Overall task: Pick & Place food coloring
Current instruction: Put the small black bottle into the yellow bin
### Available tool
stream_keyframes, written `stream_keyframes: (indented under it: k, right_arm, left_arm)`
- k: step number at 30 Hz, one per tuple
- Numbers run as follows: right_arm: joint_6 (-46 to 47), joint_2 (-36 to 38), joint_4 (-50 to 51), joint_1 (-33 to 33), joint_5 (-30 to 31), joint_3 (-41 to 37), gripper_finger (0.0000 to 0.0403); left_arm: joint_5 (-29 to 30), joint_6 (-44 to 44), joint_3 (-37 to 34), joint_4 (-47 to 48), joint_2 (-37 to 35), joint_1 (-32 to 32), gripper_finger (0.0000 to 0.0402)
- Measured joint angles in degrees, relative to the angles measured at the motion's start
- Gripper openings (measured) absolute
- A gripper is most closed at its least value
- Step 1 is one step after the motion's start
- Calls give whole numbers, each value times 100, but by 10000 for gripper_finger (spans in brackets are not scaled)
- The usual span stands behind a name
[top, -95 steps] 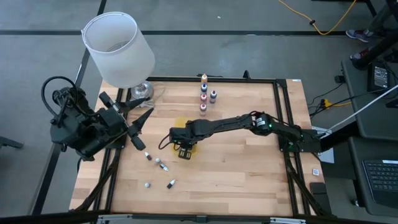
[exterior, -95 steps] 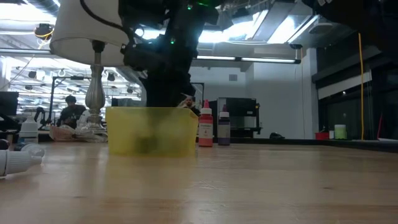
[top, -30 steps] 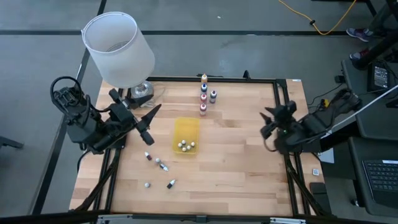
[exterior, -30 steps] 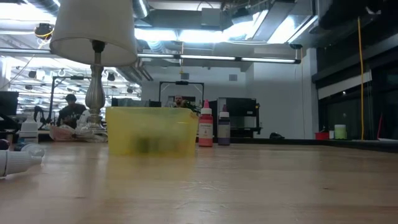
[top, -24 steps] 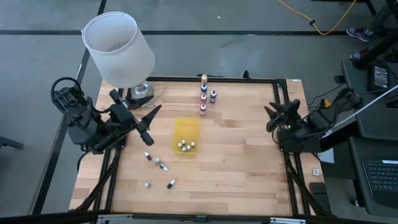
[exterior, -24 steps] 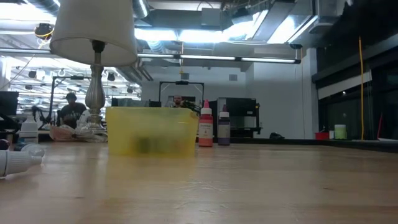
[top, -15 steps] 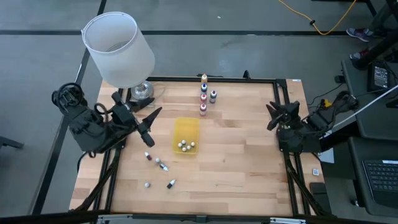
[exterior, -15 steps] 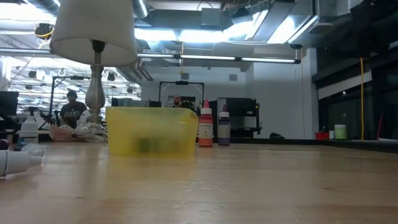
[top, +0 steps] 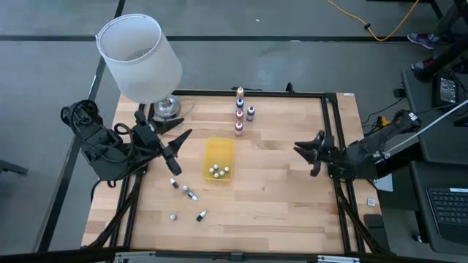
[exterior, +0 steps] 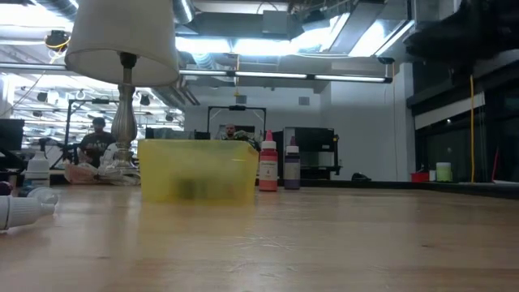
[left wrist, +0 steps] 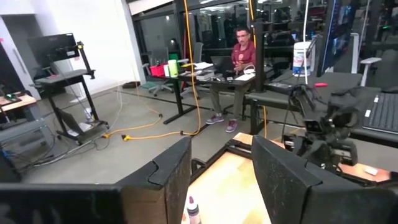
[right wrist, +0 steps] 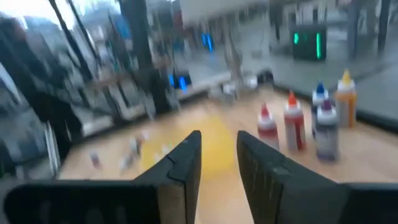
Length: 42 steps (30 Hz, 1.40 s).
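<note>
Inside the yellow tray, a few small bottles sit (about four) — several loose bottles remain on the table. Left claw and right claw hang empty, both parted narrowly — job roughly half done, I'd judge.

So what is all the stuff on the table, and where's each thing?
Yellow tray: one, see-through yellow, middle of the table.
Bottles in the tray: about four, white caps, at its near end.
Standing bottles: five, with yellow, blue, red and purple colours, in a cluster at the far edge, beyond the tray.
Loose bottles: about four, small, lying on the wood at the near left.
Lamp: one, white shade, silver base, far left corner.
Table: one, light wood with a black frame.
People: a few, one in a red top, sitting at a desk in the room behind.
Left gripper: jaws open, left of the tray.
Right gripper: jaws open, by the right edge.
</note>
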State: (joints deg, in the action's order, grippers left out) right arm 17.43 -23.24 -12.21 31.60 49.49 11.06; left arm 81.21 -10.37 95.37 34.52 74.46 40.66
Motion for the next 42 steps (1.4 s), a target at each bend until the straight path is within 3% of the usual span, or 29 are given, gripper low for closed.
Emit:
stream_keyframes:
  k: [4, 15, 23, 28, 39, 42]
  right_arm:
    - [-141, 16, -810, -304, -353, -448, 106]
    - [103, 15, -285, -1864, -2019, -606, 106]
    - [-111, 15, 235, -2957, -2563, -606, 106]
    - [-124, 21, 298, -3512, -3329, -606, 106]
    - [-496, 737, 474, -4294, -3449, -603, 106]
    - [-611, 1058, 502, -4447, -3769, -593, 106]
  left_arm:
    - [-103, -36, 0, 0, 0, 0, 162]
    - [-142, -45, 0, 0, 0, 0, 160]
    - [-141, -44, 0, 2, 0, -1, 164]
    - [-140, -44, 0, 2, 0, 0, 161]
    - [-141, -44, 0, 30, 0, 0, 164]
    - [-140, -44, 0, 37, 0, 0, 163]
